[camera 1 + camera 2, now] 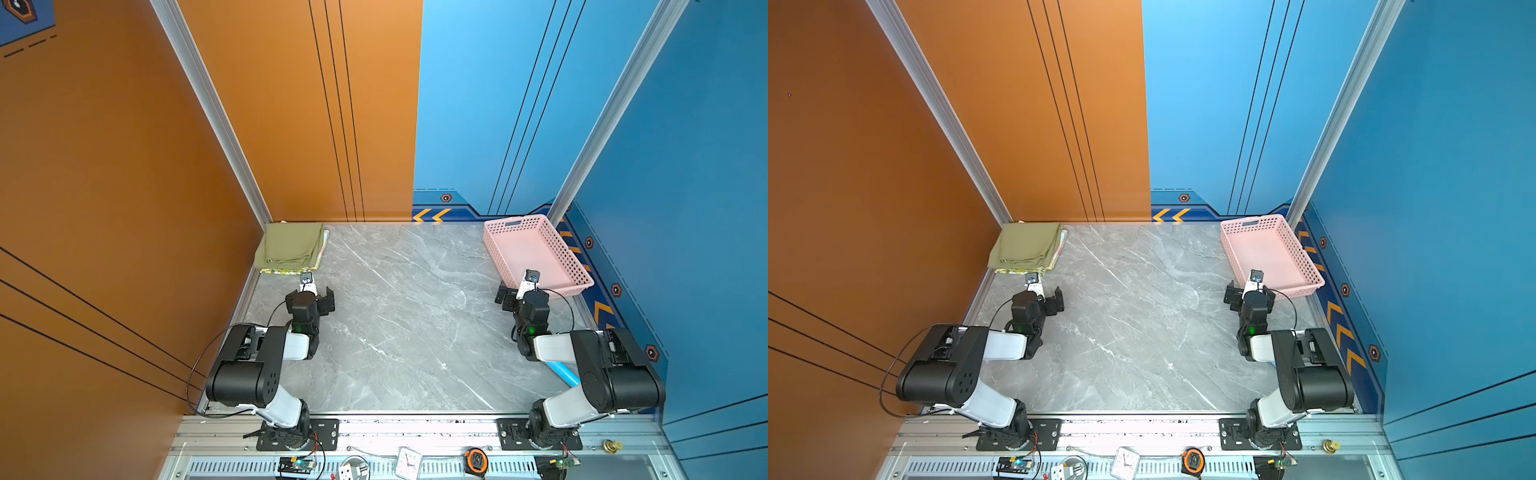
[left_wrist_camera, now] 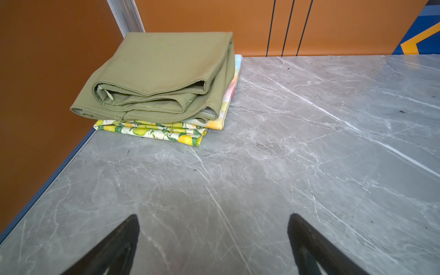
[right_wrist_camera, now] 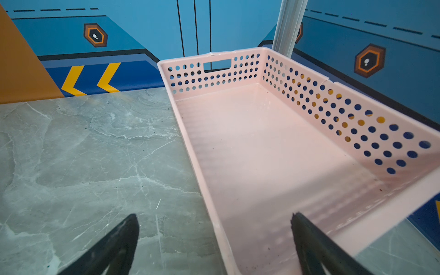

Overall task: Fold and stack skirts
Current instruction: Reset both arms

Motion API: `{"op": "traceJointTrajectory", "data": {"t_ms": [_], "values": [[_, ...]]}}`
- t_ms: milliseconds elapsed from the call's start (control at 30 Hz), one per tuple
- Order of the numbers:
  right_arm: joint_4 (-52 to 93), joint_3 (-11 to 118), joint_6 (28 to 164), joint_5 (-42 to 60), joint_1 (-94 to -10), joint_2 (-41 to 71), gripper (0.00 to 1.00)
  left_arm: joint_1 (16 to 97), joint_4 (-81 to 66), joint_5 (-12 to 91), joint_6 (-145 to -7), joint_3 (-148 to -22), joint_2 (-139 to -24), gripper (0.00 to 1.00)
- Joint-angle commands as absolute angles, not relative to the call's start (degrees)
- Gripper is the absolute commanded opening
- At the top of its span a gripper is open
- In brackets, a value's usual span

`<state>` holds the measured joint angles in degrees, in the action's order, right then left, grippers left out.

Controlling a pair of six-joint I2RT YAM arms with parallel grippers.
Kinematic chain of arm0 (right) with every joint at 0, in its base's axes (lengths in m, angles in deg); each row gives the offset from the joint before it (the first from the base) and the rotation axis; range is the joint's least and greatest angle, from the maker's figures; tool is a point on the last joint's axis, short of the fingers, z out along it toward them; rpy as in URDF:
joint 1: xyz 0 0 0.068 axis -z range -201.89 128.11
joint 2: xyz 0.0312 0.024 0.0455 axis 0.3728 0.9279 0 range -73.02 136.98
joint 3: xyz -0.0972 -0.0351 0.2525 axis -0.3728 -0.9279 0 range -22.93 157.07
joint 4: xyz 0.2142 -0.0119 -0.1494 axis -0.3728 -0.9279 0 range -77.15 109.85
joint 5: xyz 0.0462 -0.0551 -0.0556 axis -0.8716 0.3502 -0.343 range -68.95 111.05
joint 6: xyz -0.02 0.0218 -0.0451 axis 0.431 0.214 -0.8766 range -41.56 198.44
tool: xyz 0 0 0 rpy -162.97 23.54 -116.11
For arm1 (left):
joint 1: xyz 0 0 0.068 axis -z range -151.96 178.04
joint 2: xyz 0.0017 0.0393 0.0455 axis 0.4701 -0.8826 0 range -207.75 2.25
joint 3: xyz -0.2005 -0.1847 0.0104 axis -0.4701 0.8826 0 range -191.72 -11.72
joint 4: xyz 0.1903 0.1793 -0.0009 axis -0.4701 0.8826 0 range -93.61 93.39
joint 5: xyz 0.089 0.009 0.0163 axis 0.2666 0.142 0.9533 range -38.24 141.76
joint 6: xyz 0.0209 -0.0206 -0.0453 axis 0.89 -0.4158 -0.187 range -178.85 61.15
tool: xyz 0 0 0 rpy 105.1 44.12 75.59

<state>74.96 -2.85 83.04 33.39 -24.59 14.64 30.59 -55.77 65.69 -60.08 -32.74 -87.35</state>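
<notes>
- In both top views, a folded plain olive green cloth skirt (image 1: 292,245) tops a stack at about 10 o'clock on the grey marble-patterned tabletop (image 1: 395,316), tight in the far corner. An empty pink perforated plastic basket (image 1: 515,220) sits at about 2 o'clock.
- The left gripper (image 1: 311,296) hovers just at 6 o'clock of the stack, its jaws spread and holding nothing. The right gripper (image 1: 523,291) hangs at the basket's near edge, likewise spread and empty.
- In the left wrist view, the olive skirt lies over a pastel yellow-blue skirt with pink flowers (image 2: 232,88), which shows only as a strip along one side. A white cloth skirt with yellow-green lemon print (image 2: 152,131) seems to lie lowest, its front edge poking out. The black fingertips (image 2: 128,234) stand wide apart above bare tabletop, clear of the cloth.
- In the right wrist view, the basket holds nothing. One fingertip is over the tabletop and the other over the basket floor.
- Risk: the olive skirt's front layers are loose and bulging, so they may spring open. A gripper brushing the stack could slide the layers askew or nudge them over the table edge beside it.
- Count: three skirts, all folded in one stack; one basket; two grippers. The task looks complete.
</notes>
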Motion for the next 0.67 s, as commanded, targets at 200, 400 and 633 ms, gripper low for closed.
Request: {"op": "traceJointTrajectory", "data": {"t_ms": [200,400,633], "values": [[73.31,-2.19,82.54,35.17,-25.01,15.58,1.0,30.85,-56.95,65.92,-59.13,-33.1,-87.13,0.98],[72.41,-1.73,82.92,34.01,-24.48,15.63,1.0,30.85,-56.96,65.99,-59.11,-33.15,-87.13,0.98],[73.03,-2.1,82.76,34.08,-24.57,15.58,1.0,30.85,-56.96,65.92,-59.2,-33.08,-87.1,0.98]]}}
